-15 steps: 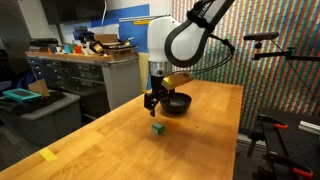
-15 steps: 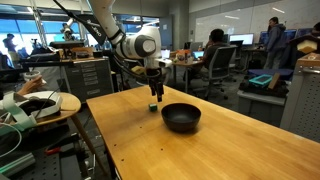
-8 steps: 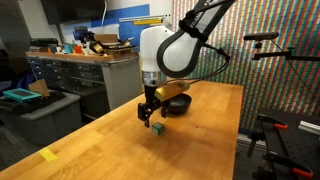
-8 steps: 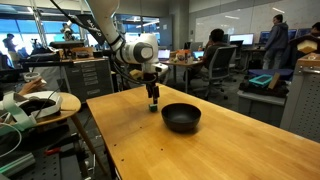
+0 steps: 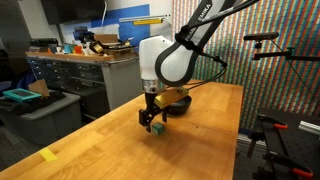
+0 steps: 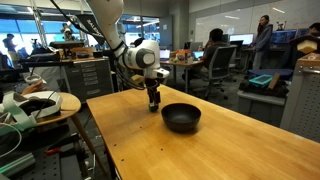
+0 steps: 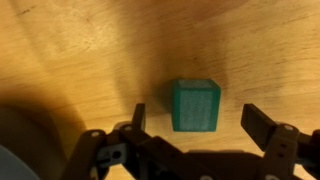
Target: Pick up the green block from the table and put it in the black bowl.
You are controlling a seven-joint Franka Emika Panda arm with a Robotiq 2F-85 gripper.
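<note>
The green block (image 7: 195, 105) is a small dark green cube lying on the wooden table (image 7: 90, 50). In the wrist view it sits between my open gripper's (image 7: 196, 118) two black fingers, with gaps on both sides. In both exterior views the gripper (image 5: 150, 121) (image 6: 153, 101) is lowered over the block (image 5: 158, 128), close to the tabletop (image 5: 190, 150). In an exterior view the block shows between the fingers. The black bowl (image 6: 181, 117) stands empty on the table a little way from the gripper; in an exterior view it shows partly behind the arm (image 5: 177, 104).
A grey metal workbench (image 5: 80, 70) with clutter stands beside the table. A teal tray (image 5: 18, 95) lies on a low surface nearby. A camera stand (image 5: 268, 45) rises at the table's far side. People sit at desks in the background (image 6: 215, 50).
The arm has moved away from the bowl and down, bringing the open gripper from above the block to around it, close to the table.
</note>
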